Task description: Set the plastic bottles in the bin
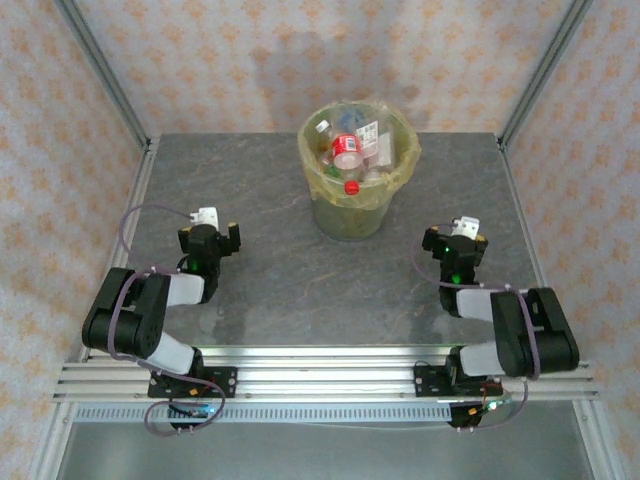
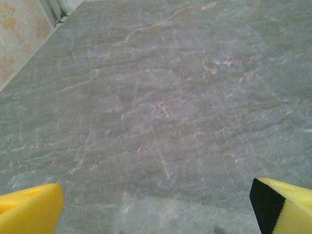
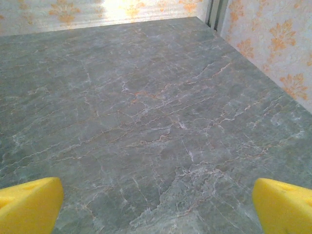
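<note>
Bottles (image 1: 347, 150) piled inside bin (image 1: 352, 215) at far middle of surface (image 1: 280, 270) | left hand (image 2: 156, 197) wide open, empty, near-left of bin, well apart | right hand (image 3: 158, 192) wide open, empty, near-right, well apart

Left end effector (image 2: 156, 207) gapes wide above grey marbled table (image 2: 161, 97); wall (image 2: 19, 34), perhaps papered, top-left.

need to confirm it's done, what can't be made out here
Plastic bottles, top view: too small and piled to count; lower ones hidden behind the bin wall.
Left jaws, left wrist view: cut off by the bottom edge.
Right jaws, right wrist view: likewise.
</note>
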Controlling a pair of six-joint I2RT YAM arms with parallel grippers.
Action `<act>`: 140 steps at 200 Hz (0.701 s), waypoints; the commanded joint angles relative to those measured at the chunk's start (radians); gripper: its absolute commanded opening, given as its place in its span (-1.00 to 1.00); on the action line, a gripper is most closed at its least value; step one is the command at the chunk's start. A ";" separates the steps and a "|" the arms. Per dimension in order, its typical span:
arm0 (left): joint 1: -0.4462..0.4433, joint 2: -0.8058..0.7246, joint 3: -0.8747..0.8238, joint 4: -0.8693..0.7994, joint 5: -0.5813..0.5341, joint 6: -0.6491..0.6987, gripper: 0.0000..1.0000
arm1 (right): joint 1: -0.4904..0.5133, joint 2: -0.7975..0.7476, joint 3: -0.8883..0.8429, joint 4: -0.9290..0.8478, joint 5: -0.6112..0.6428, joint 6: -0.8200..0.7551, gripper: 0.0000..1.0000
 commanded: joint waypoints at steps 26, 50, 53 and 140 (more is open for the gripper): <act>0.022 -0.006 0.034 -0.001 0.034 0.001 1.00 | -0.014 0.119 0.135 -0.031 -0.041 0.037 0.99; 0.022 -0.006 0.033 0.001 0.033 0.002 1.00 | -0.031 0.124 0.143 -0.049 -0.004 0.071 0.99; 0.022 -0.006 0.033 -0.001 0.034 0.002 1.00 | -0.031 0.122 0.143 -0.052 -0.005 0.072 0.99; 0.022 -0.006 0.034 -0.001 0.035 0.003 1.00 | -0.031 0.121 0.143 -0.057 -0.006 0.071 0.99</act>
